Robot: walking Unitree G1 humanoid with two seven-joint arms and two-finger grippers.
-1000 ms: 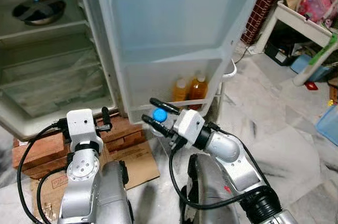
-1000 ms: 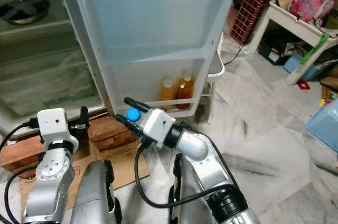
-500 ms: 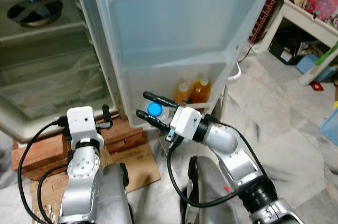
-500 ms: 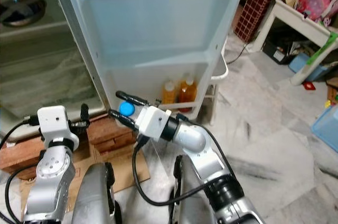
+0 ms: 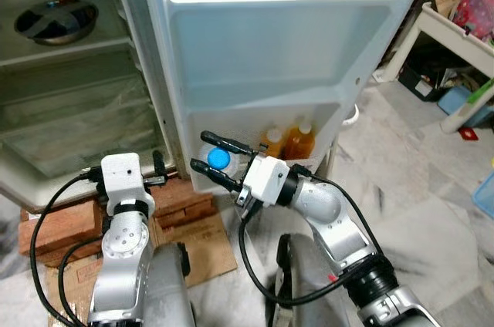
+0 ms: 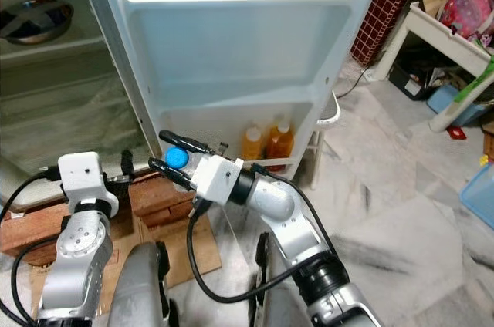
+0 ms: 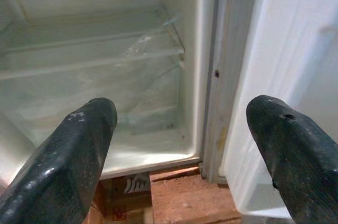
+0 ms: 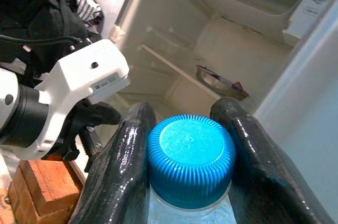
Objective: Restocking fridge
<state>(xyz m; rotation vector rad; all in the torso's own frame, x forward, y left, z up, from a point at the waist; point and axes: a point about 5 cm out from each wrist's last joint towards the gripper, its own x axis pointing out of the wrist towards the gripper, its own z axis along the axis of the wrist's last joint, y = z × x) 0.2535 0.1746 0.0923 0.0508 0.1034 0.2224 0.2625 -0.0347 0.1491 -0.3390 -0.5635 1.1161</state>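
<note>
Left eye view: fridge door open. Right gripper clamps a blue-capped bottle by the cap, held at the left end of the bottom door shelf. Two orange bottles stand at that shelf's right end. Left gripper, fingers spread, empty, near the bricks under the fridge. Steel bowl on an inner shelf.

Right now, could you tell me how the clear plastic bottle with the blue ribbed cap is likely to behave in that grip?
The clear plastic bottle with the blue ribbed cap is pinched at the cap by the right gripper, so its body may swing. The ribs probably resist slipping. Its contents cannot be seen, so its weight is uncertain; thin plastic would likely flex rather than break.
</note>
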